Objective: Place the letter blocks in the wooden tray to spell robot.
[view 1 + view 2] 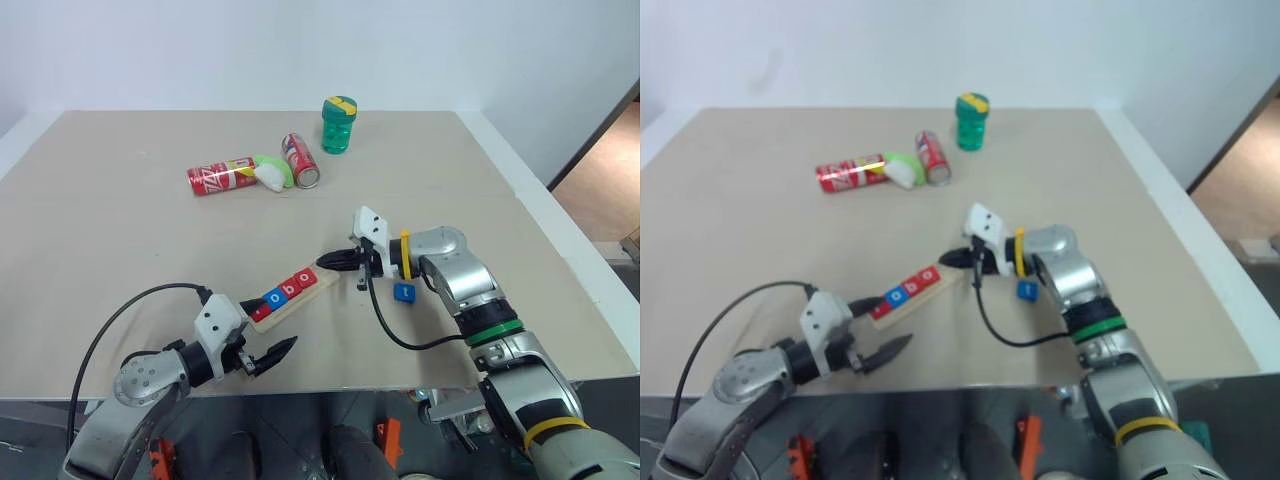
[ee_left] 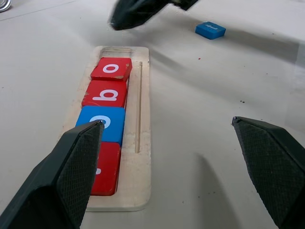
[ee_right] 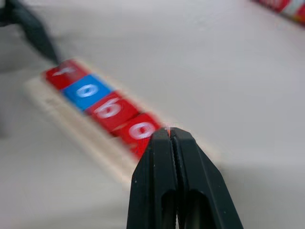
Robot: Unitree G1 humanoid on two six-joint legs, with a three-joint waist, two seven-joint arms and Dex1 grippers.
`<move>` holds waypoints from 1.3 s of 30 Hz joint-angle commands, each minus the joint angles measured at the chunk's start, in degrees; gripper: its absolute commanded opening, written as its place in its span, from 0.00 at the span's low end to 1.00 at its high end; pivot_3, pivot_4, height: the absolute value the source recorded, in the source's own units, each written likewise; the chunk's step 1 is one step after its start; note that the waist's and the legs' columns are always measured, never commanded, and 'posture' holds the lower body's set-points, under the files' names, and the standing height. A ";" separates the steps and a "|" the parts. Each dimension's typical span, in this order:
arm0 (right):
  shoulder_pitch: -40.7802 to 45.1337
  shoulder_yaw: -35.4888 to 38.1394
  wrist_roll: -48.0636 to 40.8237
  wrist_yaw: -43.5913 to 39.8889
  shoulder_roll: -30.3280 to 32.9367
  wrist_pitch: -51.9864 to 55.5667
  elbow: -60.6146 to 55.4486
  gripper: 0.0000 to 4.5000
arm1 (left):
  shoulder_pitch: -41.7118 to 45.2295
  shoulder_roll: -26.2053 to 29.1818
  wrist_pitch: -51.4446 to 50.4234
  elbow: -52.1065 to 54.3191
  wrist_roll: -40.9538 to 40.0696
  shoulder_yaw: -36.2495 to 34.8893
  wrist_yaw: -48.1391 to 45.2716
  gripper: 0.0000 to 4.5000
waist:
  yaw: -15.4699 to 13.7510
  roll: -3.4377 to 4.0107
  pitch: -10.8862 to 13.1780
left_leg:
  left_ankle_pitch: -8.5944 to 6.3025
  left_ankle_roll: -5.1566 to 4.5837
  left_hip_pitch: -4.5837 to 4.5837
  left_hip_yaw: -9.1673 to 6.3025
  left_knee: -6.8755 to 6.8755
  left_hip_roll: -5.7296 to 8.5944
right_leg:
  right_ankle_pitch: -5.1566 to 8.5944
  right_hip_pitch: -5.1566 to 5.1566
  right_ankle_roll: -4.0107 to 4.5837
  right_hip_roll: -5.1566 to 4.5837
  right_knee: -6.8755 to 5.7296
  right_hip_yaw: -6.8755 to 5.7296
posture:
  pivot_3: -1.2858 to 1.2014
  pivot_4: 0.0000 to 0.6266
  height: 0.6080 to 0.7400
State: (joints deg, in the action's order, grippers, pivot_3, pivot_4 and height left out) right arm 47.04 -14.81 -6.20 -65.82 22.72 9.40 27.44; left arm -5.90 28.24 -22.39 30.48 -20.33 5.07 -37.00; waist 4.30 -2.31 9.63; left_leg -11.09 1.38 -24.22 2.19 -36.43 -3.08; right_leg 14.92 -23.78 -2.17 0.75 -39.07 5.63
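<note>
The wooden tray [image 1: 327, 282] lies slantwise on the table. It holds a row of letter blocks: red r [image 2: 106, 167], blue o [image 2: 102, 124], red b [image 2: 105, 93] and red o [image 2: 111, 69], the last one sitting slightly askew. The slot at the tray's far end [image 2: 116, 50] is bare. One blue letter block [image 1: 404, 292] lies flat on the table beside my right forearm, its letter a t. My right gripper [image 1: 335, 262] is shut, holds nothing, and hovers just over the tray's far end. My left gripper [image 1: 275, 357] stands open at the near end, with nothing between its fingers.
Two red soda cans [image 1: 220, 177] [image 1: 300, 160] lie at the back with a green and white object [image 1: 272, 172] between them. A green cup [image 1: 339, 125] stands behind them. A black cable [image 1: 385, 320] hangs from my right wrist near the loose blue block.
</note>
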 commanded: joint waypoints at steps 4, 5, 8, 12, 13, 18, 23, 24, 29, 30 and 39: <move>2.00 -0.13 2.99 1.07 -1.54 -7.54 7.07 0.01 | -0.02 0.44 0.68 2.52 -0.39 -0.53 -0.12 1.00 | -0.01 0.00 0.00 | -0.01 0.01 -0.03 0.00 0.03 0.06 | -0.14 -0.01 0.26 -0.05 0.01 0.02 | 0.52 0.24 1.00; 1.95 -0.31 3.34 0.94 -1.60 -8.24 7.61 0.01 | -0.14 0.47 0.67 2.59 -0.37 -0.58 -0.06 1.00 | -0.01 0.00 0.00 | -0.01 0.01 -0.03 0.01 0.03 0.07 | -0.14 -0.01 0.26 -0.05 0.01 0.03 | 0.52 0.24 1.00; 1.80 -0.23 3.70 0.71 -2.01 -9.09 8.55 0.01 | -0.60 0.65 0.59 2.86 -0.40 -0.86 0.08 1.00 | 0.00 0.01 0.00 | -0.01 0.01 -0.02 0.01 0.03 0.05 | -0.14 -0.01 0.26 -0.04 0.01 0.03 | 0.52 0.24 1.00; 1.71 -0.27 3.68 -0.01 -2.65 -9.02 8.35 0.01 | -0.97 0.72 0.40 3.07 -0.37 -0.92 0.35 1.00 | 0.00 0.01 0.00 | 0.00 0.00 -0.01 -0.01 0.03 0.01 | -0.14 -0.02 0.25 -0.01 0.01 0.00 | 0.52 0.24 1.00; 1.71 -0.30 3.66 -0.07 -2.96 -8.93 8.15 0.01 | -1.00 0.73 0.36 3.04 -0.41 -0.92 0.37 1.00 | 0.00 0.01 0.00 | 0.00 0.01 -0.01 0.00 0.03 0.00 | -0.14 -0.02 0.26 -0.01 0.01 0.00 | 0.52 0.24 1.00; 1.91 -0.28 4.18 0.30 -4.06 -9.18 8.33 0.01 | -0.98 0.86 0.42 2.83 -0.25 -0.83 0.36 1.00 | 0.00 0.01 0.00 | 0.00 0.01 -0.01 0.00 0.03 0.01 | -0.15 -0.01 0.27 -0.02 0.01 0.00 | 0.52 0.24 1.00; 2.33 -0.73 5.27 0.21 -4.40 -10.38 10.21 0.01 | -0.97 0.85 0.45 2.74 -0.05 -0.68 0.45 1.00 | 0.00 0.01 0.00 | 0.00 0.01 -0.01 0.01 0.03 0.02 | -0.15 -0.01 0.27 -0.02 0.01 0.00 | 0.52 0.24 1.00; 2.57 -0.67 5.45 0.44 -4.51 -10.66 10.68 0.01 | -1.02 0.84 0.50 2.73 -0.02 -0.66 0.47 1.00 | 0.00 0.00 0.00 | 0.00 0.01 -0.01 0.00 0.03 0.01 | -0.15 -0.01 0.27 -0.02 0.01 0.00 | 0.52 0.24 1.00; 3.91 -0.24 6.10 0.71 -4.11 -11.97 12.69 0.01 | -0.73 0.39 -0.13 3.00 -1.45 -0.71 0.12 1.00 | 0.00 0.01 0.00 | 0.00 0.01 0.00 0.00 0.03 0.01 | -0.15 -0.01 0.27 -0.01 0.01 0.00 | 0.52 0.24 1.00; 4.01 -0.30 6.29 0.42 -3.65 -12.16 12.85 0.01 | -0.64 0.48 -0.21 3.04 -1.46 -0.66 0.05 1.00 | 0.00 0.01 0.00 | 0.00 0.01 0.00 0.00 0.03 0.01 | -0.15 -0.01 0.27 -0.02 0.01 0.00 | 0.52 0.24 1.00; 0.24 -1.65 6.47 -4.25 0.07 -9.16 5.53 0.01 | -0.11 0.87 -0.02 2.42 -1.18 -0.67 -0.29 1.00 | -0.02 0.01 0.00 | 0.00 0.01 -0.01 -0.01 0.03 0.03 | -0.14 0.01 0.27 -0.03 0.01 -0.01 | 0.52 0.24 1.00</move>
State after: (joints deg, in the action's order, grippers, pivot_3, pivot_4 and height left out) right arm 48.44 -15.81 0.31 -68.20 21.62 -0.98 37.13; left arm -6.54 28.58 -22.88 30.73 -20.95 4.98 -36.84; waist 4.28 -2.30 9.63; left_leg -11.08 1.40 -24.22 2.17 -36.41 -3.05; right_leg 14.77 -23.77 -1.89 0.72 -39.06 5.62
